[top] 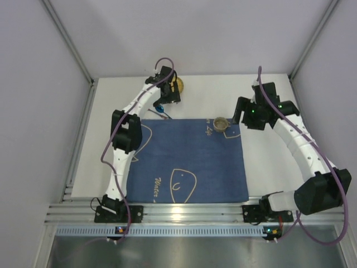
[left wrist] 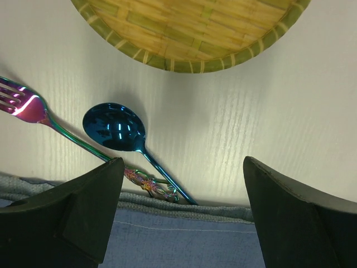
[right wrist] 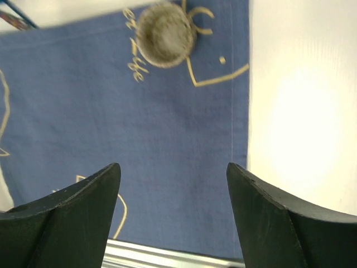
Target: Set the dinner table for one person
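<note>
Overhead and wrist views of a place setting in progress. The dinner table is the white top that fills the workspace, and a blue placemat with pale line drawings lies on it in front of the arms. A small round cup stands on the mat's far right corner, beside a drawn outline; this part of the setting appears done. A woven plate, a fork and a spoon lie on bare table beyond the mat's far edge, with the handle ends reaching that edge. These three probably remain to be moved onto the mat. The left gripper hangs over the cutlery, jaws apart and empty. The right gripper is above the mat's right side, also spread and holding nothing.
</note>
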You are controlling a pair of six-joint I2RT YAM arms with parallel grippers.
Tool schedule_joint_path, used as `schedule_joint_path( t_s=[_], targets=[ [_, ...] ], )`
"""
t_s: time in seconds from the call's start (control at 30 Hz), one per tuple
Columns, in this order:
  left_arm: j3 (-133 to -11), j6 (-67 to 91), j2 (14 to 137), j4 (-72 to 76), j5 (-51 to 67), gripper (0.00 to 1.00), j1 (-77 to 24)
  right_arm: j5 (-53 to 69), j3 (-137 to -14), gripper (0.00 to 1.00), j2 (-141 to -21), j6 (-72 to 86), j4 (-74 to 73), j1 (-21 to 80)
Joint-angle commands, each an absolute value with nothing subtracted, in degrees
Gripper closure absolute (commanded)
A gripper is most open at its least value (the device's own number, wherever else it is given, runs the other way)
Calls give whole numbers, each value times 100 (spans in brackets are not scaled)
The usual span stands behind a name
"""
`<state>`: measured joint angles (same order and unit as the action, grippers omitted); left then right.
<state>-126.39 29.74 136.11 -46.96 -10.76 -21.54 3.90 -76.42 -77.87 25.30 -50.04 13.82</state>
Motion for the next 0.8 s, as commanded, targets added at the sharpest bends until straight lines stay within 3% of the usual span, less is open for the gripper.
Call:
schedule_joint_path(
  t_s=[0.0,0.63,0.77],
  targets=[
    [-12798,3076,13623,-4676,-984,8,-2136,220,-7138,23,-7481,2575,-5361,1231],
    [-11760,3375,13570,-4395,-1204,16,-2145,61,-6724,23,-7224,2487,-5599,897],
    [-11856,3305,13711,-4298,-1151,24,-2136,114,-6654,23,-7251,2470,-5581,896]
  ],
)
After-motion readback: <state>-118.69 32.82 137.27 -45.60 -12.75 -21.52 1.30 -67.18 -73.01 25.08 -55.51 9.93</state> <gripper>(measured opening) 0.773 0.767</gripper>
